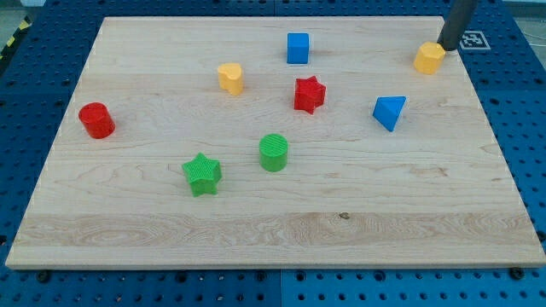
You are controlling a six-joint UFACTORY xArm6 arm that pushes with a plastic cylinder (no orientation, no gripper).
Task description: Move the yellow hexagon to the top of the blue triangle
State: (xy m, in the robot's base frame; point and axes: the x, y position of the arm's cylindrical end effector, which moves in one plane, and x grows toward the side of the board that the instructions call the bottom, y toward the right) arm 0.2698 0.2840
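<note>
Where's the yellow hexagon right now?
The yellow hexagon sits near the board's top right corner, my tip touching its right side, the blue triangle just below.

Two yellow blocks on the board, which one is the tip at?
The yellow hexagon near the view's top right corner: my tip sits right at its upper right edge. The other yellow block lies far off to the view's left.

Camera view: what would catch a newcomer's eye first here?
The dark rod at the view's top right, my tip touching the yellow hexagon near the board's corner. Below it and toward the view's left sits the blue triangle, apart. Red and green blocks scatter toward the left.
</note>
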